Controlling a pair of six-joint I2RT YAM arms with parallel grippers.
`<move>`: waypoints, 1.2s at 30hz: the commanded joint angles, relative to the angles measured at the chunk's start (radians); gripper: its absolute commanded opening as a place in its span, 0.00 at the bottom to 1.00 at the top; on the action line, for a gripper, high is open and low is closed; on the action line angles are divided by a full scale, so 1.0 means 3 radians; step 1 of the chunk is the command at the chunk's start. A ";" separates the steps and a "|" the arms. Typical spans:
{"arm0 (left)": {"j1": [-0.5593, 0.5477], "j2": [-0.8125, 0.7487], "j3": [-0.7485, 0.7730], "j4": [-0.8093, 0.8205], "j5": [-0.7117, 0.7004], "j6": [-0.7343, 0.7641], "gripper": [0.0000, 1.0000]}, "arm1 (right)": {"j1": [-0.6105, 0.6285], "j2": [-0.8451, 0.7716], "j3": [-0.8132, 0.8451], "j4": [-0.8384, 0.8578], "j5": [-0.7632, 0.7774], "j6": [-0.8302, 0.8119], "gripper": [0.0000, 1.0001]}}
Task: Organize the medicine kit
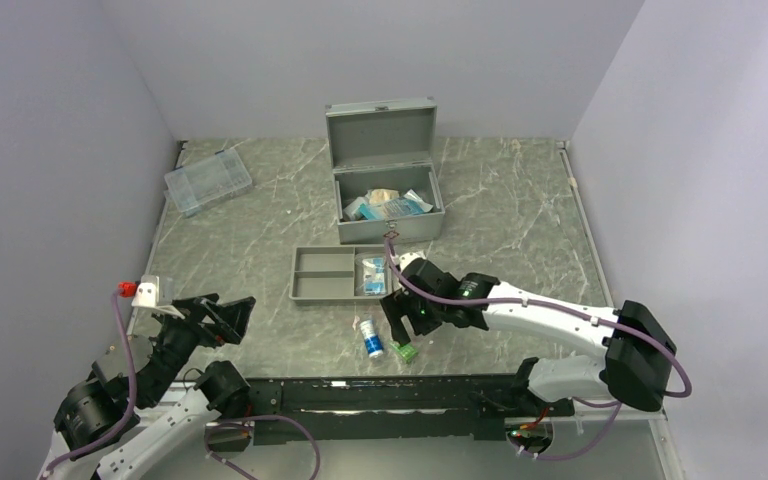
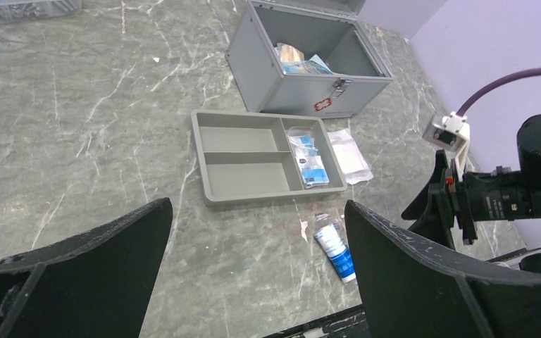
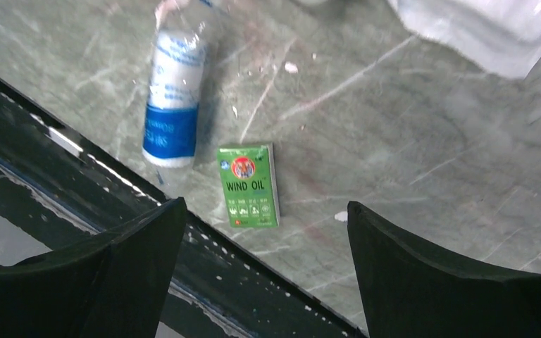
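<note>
**Right jaws poised over the Wind Oil box**

Far left: left gripper (image 1: 240,320), jaws spread wide, gripping nothing. Well beyond those jaws and to their left, a clear plastic box (image 1: 207,180). Straight ahead of them, the grey tray (image 2: 243,141) with 3 compartments, sachets (image 2: 308,158) in the right 1 only.

Beyond the tray, the medicine kit (image 1: 390,228): well past both sets of jaws, lid raised at the back, mouth facing upward, latch side turned toward the arms. Long axis left to right across the table, packets already inside.

Nearer again, a blue-and-white tube (image 3: 172,98), possibly a small bottle, just left of the right jaws. Between those jaws and just below them, a green box (image 3: 249,184) marked WIND OIL, flat, close to the table's near edge. Right gripper (image 1: 406,328): released, empty, hovering above that box. Beyond its right finger, a white packet (image 3: 493,28).

Step in hand, by the look of it: picking up loose items for sorting. Next: lower, straddle the box's narrow width, close, lift clear of the edge, carry forward to tray or kit.
</note>
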 commanded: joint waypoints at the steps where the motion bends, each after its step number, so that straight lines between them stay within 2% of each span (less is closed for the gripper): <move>1: -0.0008 0.0056 0.0035 0.0096 -0.0034 0.0025 0.99 | 0.0119 -0.0010 -0.0106 -0.0127 0.0041 0.0108 0.84; 5: -0.0008 0.0072 0.0033 0.0099 -0.0030 0.0030 0.99 | 0.0266 0.0070 -0.0147 -0.0075 0.0065 0.0159 0.77; 15: -0.0005 0.0067 0.0035 0.0092 -0.0027 0.0029 0.99 | 0.0470 0.0574 0.0036 -0.0048 0.0172 0.0112 0.77; 20: -0.0006 0.0056 0.0029 0.0101 -0.0023 0.0032 0.99 | 0.0497 0.0633 0.0056 0.0019 0.0200 0.0151 0.75; 36: -0.0006 0.0047 0.0034 0.0101 -0.0017 0.0037 0.99 | 0.0538 0.0912 0.0216 0.0100 0.0285 0.0173 0.54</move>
